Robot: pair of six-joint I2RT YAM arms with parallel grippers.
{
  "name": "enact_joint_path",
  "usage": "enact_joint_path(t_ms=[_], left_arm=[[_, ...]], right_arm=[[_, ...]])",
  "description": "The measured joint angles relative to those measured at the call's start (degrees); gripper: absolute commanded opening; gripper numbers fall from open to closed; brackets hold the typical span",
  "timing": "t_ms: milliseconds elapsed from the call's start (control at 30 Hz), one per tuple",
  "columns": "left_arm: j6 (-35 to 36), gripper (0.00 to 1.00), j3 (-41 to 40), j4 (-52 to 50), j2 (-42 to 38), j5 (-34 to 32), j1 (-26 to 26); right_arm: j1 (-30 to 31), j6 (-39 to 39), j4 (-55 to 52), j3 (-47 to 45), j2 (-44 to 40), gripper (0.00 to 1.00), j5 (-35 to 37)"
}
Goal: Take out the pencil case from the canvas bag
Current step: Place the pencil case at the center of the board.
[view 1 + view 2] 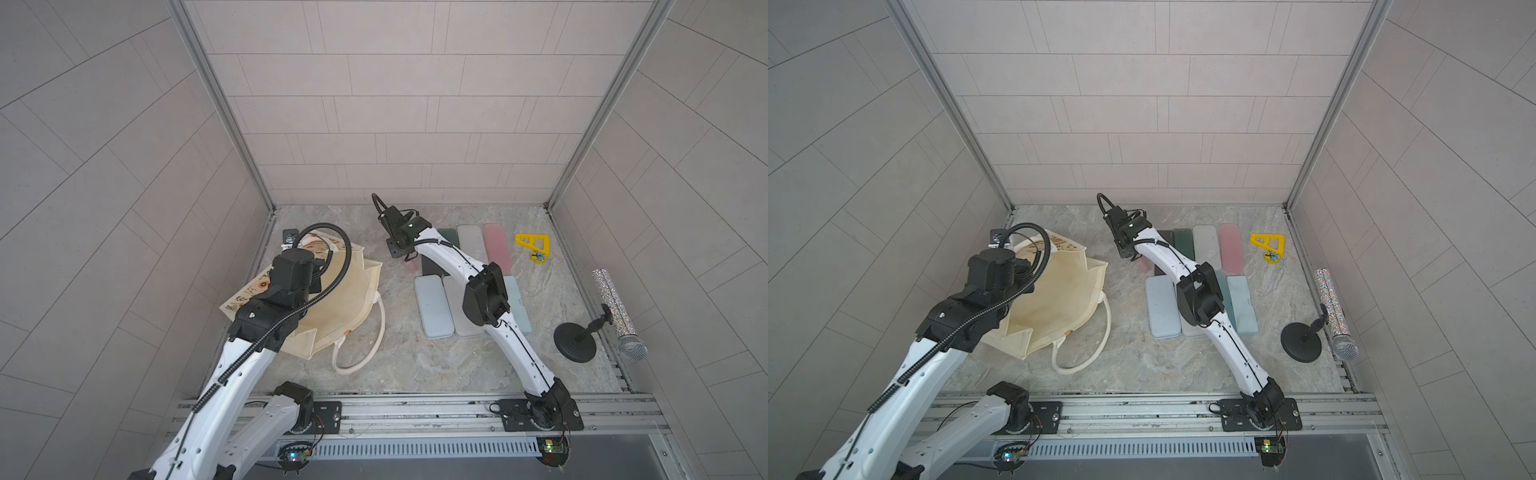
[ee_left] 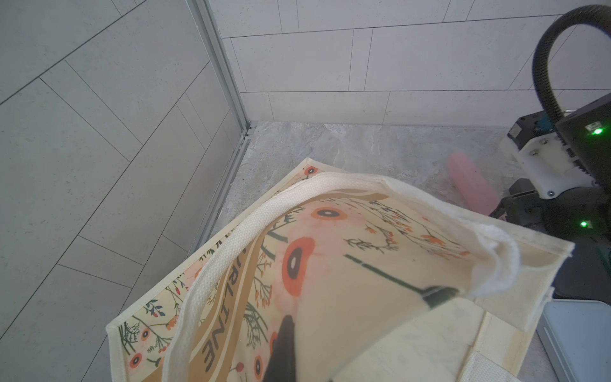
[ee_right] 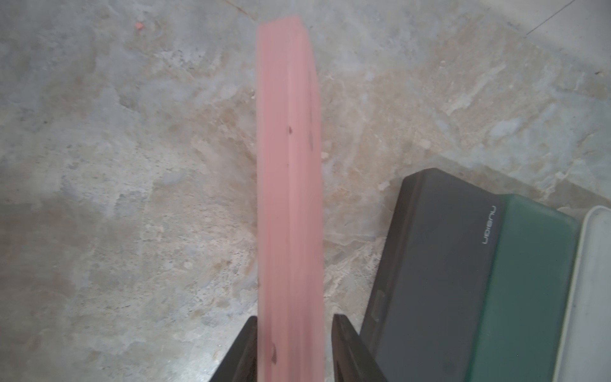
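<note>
Right tool [image 3: 294, 318] straddles one pink pencil case [image 3: 289, 158]; one canvas bag [image 1: 332, 299].

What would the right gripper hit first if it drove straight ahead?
Probably the pink pencil case inside the right gripper; beyond its far end, bare tabletop, depth unclear.

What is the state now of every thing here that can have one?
Cream flower-print canvas bag: lying on its side, mouth open.
Left gripper: shut on the bag's cloth.
Pink plastic pencil case: outside the bag, on its narrow edge.
Right gripper: slightly open around the pink case.
Flat plastic cases in rows: closed, lying flat.
Glittery silver microphone: tilted in its black round stand.
</note>
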Motion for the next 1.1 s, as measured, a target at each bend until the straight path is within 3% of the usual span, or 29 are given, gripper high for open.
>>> enact_joint_path(t_ms=[333,800,1100], left_arm=[[0.02,0.00,0.00,0.00,0.02,0.17,0.04],[-0.04,0.00,0.00,0.02,0.00,-0.66,1.01],[-0.02,0.00,0.00,0.02,0.00,-0.37,1.01]], right_arm=[[1.99,-1.70,0.66,-0.13,-0.02,0.44,-0.92],[0.44,-5.31,8.55,-10.86,-1.77,0.76,-5.03],[-1.31,-5.44,11.13,-10.84,-1.75,0.81,-8.04]])
